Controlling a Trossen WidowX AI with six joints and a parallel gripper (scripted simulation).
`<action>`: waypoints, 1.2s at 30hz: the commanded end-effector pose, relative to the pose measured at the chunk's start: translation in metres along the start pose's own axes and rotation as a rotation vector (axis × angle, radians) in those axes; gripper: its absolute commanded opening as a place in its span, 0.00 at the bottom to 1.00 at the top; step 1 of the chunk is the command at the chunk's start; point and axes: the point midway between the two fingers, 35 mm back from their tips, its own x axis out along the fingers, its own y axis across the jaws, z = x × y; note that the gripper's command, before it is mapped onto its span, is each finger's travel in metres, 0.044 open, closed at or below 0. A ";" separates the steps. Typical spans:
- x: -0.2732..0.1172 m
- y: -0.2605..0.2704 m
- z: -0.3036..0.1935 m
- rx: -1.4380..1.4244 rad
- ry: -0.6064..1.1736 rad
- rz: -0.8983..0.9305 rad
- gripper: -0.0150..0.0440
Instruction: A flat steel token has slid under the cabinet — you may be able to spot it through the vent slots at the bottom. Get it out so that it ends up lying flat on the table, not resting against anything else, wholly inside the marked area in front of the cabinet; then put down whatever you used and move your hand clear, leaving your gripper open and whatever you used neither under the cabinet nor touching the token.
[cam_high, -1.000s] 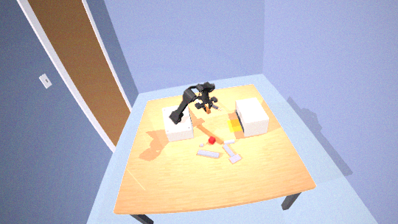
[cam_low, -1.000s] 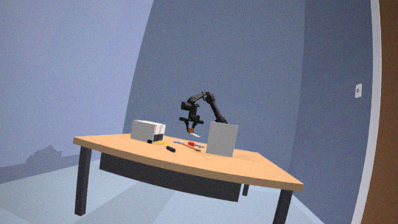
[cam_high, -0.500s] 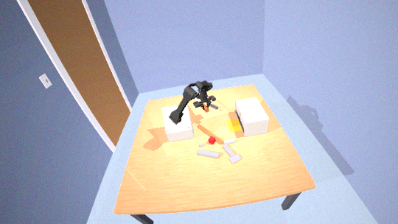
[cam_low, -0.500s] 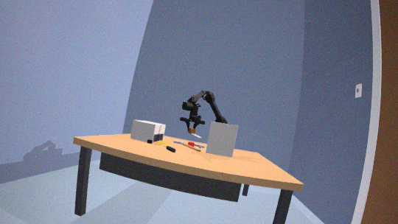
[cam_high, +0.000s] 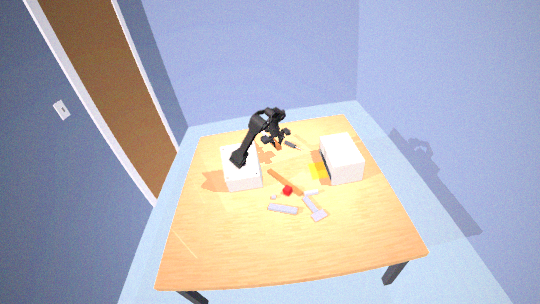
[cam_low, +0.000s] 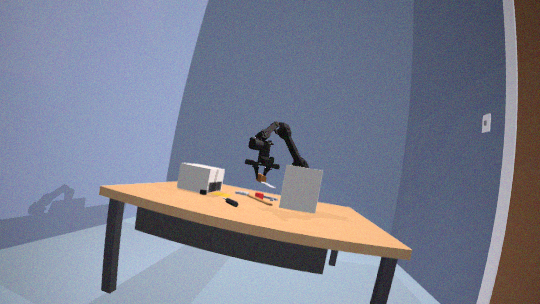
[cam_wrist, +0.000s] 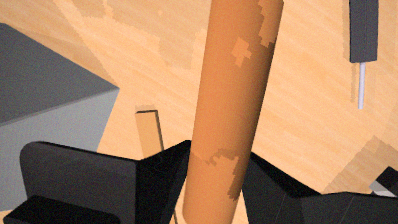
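- Top view: the tool (cam_high: 276, 142) (cam_low: 261, 175) (cam_wrist: 216, 151) is up over the far part of the surface (cam_high: 225, 250) (cam_low: 300, 230) (cam_wrist: 310, 100), with the orange-brown handle (cam_high: 277, 145) (cam_low: 261, 178) (cam_wrist: 232, 90) in it. The cabinet (cam_high: 345, 157) (cam_low: 195, 177) stands well apart from it.
- The yellow patch (cam_high: 315, 171) (cam_low: 221, 194), which I take for the marked area, lies in front of the cabinet; no token shows on it. The red block (cam_high: 287, 190) (cam_low: 259, 195) and wooden strip (cam_high: 276, 176) (cam_low: 262, 201) (cam_wrist: 147, 125) lie away from the patch.
- Exterior view: a thin pale blade (cam_low: 268, 185) shows below the handle, probably part of the same implement, and hangs above the surface. The token can't be seen here either; likely it is still under the cabinet, though the dark slots are too small to tell.
- Wrist view: the fingers stand partly open, one on each side of the handle, and have a grip on it. The screwdriver (cam_wrist: 363, 35) (cam_high: 291, 145) (cam_low: 231, 202) lies apart from the tool; no token in sight.
- Done, as I judge it: an implement picked up and lifted.
- Left: reach under the cabinet, draw the token wholly onto the patch, lay the implement down clear of both, open the tool and back away.
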 end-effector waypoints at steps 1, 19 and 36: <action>-0.005 -0.004 0.011 0.012 -0.020 -0.013 0.25; -0.006 -0.008 0.038 0.012 -0.022 -0.014 0.25; -0.006 -0.010 0.051 0.031 -0.022 -0.014 0.25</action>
